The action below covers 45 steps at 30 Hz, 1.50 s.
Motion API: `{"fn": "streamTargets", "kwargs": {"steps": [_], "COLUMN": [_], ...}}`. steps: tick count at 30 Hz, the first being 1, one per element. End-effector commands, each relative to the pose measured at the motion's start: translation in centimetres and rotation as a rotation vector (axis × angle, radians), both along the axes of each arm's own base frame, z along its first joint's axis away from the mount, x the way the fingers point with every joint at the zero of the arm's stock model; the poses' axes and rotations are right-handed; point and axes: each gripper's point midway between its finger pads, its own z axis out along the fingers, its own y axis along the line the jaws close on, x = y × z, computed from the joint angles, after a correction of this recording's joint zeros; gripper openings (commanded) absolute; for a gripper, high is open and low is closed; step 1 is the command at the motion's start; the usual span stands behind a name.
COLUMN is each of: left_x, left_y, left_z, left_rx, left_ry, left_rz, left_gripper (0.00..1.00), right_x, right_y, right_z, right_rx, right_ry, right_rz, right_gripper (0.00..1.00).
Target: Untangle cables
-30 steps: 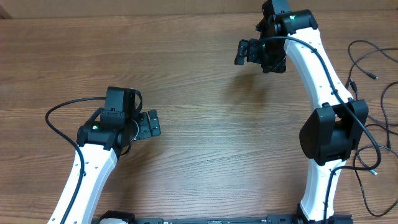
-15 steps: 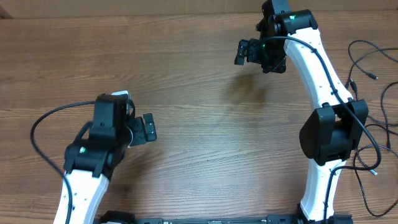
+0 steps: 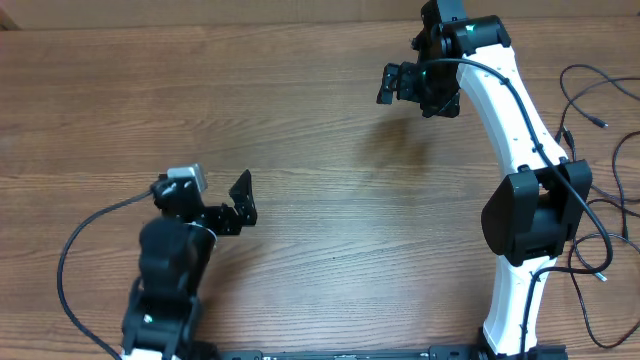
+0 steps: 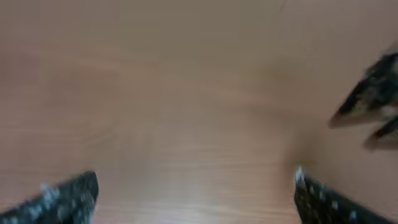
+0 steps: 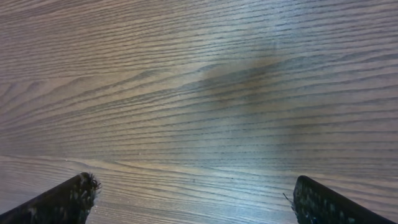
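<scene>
The thin black flexible cables [image 3: 590, 115], loose looping strands with small grey plug tips, lie at the far right edge of the brown wood-grain table [image 3: 320, 140]. They are just beyond the white-shelled, black-jointed right arm [image 3: 510, 115] and well apart from both grippers. That arm stretches long toward the table's far side, its black right gripper [image 3: 393, 85] spread wide above the wood, holding nothing. The left arm [image 3: 165, 280] is rising at the near edge, its left gripper [image 3: 235, 205] likewise wide apart and empty. Its wrist view is blurred, showing only wood between dark speckled fingertips [image 4: 68, 196].
</scene>
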Motion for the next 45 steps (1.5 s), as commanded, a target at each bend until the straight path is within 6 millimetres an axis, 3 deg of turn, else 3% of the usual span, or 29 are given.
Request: {"fn": "streamTargets", "kwargs": {"steps": [1,5,10,20,22,27,32,33,45], "left_x": [-0.9,-2.2,-4.0,-6.4,-6.6,-5.6,-5.1,-5.1,-5.1], "left_y": [0.2,1.2,2.4,3.8,4.4,5.0,5.9,5.9,7.8], "left_z": [2.3,4.2,4.8,5.6,5.0,1.4,-4.9,-5.3,-5.5], "left_rx": [-0.020,-0.044,-0.069,0.061,0.084,0.129,0.206,0.225,0.201], "left_ry": [-0.247,-0.430,-0.582,-0.666,-0.646,-0.494,-0.236,-0.217,-0.204], "left_rz": [-0.002,0.043,0.102,0.170,0.202,0.233,0.261,0.254,0.296], "left_gripper": [1.00,1.00,1.00,1.00,1.00,1.00,1.00,1.00,1.00], "right_x": [0.2,0.2,0.2,0.2,0.2,0.2,0.2,0.2,0.2], "right_y": [-0.2,-0.2,-0.2,-0.2,-0.2,-0.2,-0.2,-0.2,-0.2], "right_z": [1.7,1.7,1.7,1.7,1.7,1.7,1.7,1.7,1.7], "right_rx": [-0.002,-0.002,-0.002,-0.002,-0.002,-0.002,-0.002,-0.002,-0.002], "right_ry": [-0.045,-0.045,-0.045,-0.045,-0.045,-0.045,-0.045,-0.045,-0.045], "right_rz": [-0.001,-0.001,-0.001,-0.001,-0.001,-0.001,-0.001,-0.001,-0.001], "right_gripper": [1.00,1.00,1.00,1.00,1.00,1.00,1.00,1.00,1.00]}}
